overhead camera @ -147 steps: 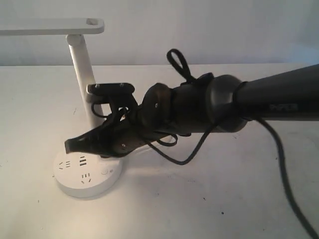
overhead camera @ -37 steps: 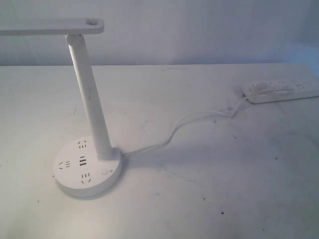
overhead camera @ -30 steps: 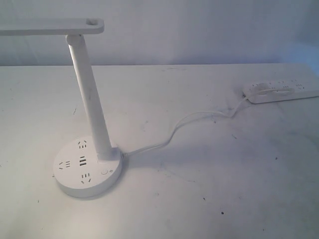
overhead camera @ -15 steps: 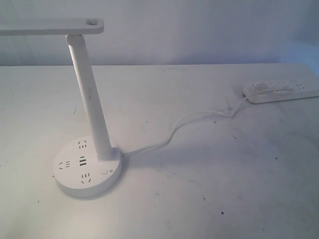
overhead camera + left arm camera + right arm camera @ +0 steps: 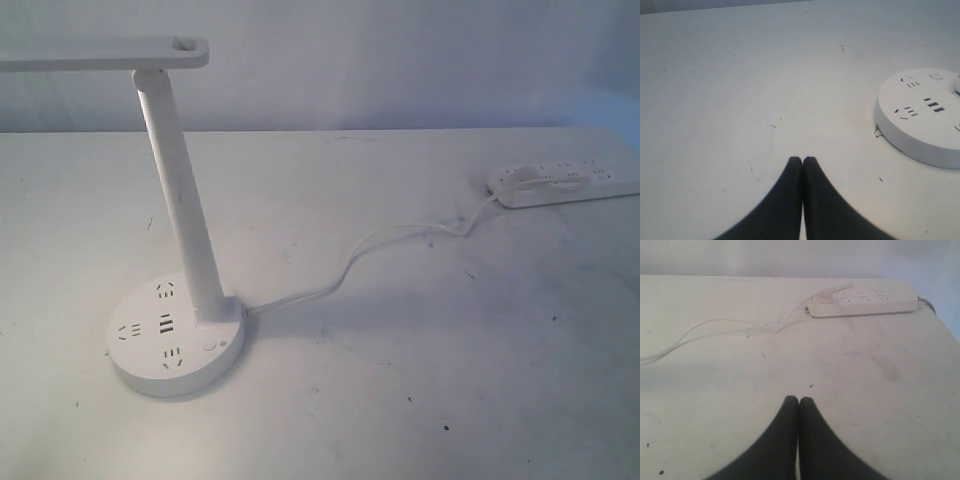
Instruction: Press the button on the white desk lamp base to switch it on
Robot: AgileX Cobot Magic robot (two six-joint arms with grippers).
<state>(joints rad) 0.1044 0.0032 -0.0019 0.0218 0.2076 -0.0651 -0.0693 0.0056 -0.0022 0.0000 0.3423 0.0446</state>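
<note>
White scuffed worktop (image 5: 450, 390), round white plastic desk lamp base (image 5: 176, 345) near its left edge, small round white button (image 5: 209, 345) on its top, left claw (image 5: 802, 160) and right claw (image 5: 798, 400) both pinched closed, empty

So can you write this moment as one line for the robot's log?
left hand: shut, away from lamp base | right hand: shut, facing power strip | button: no hand touching
</note>
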